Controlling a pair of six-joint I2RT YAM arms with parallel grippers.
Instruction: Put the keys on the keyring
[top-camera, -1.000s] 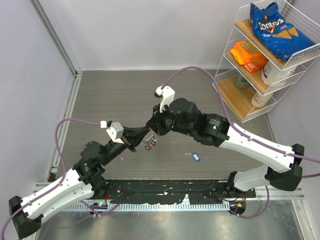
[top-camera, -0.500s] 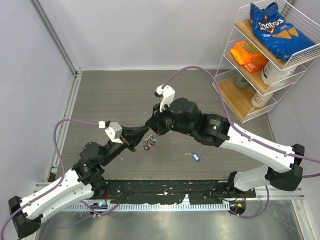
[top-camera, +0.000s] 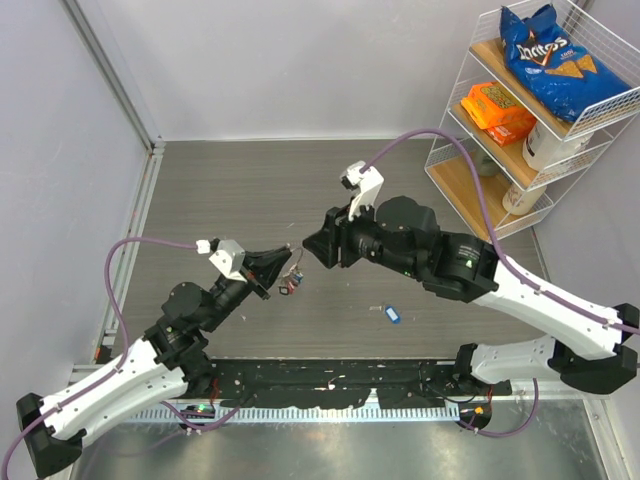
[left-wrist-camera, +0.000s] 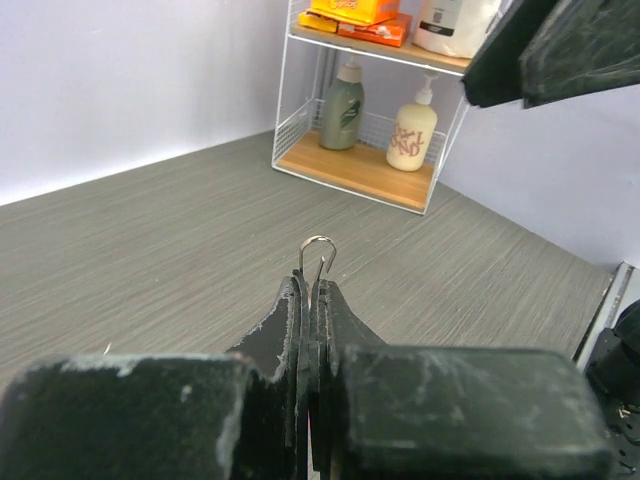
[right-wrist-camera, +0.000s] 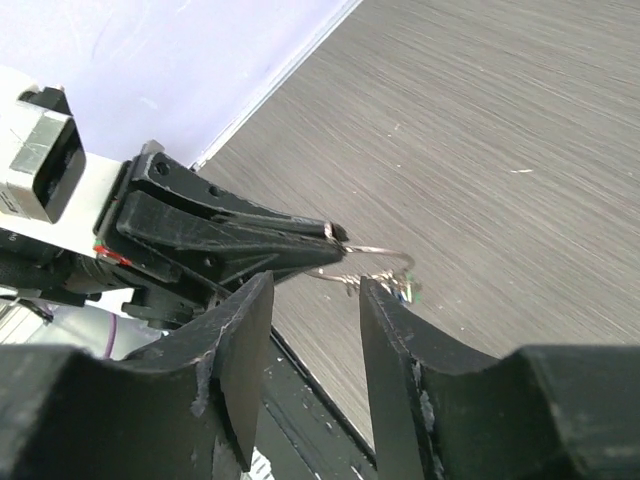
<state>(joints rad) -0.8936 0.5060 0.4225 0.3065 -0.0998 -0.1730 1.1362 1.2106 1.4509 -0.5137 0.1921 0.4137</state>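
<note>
The left gripper (left-wrist-camera: 310, 292) is clamped on the thin silver wire keyring (left-wrist-camera: 316, 256), with small coloured-head keys (top-camera: 290, 284) hanging below it. The right gripper (right-wrist-camera: 315, 285) waits open and empty just beside the ring. A blue-tagged key (top-camera: 392, 314) lies loose on the grey wood-grain table (top-camera: 220, 190) — likely next to fetch and thread, a fiddly job.
</note>
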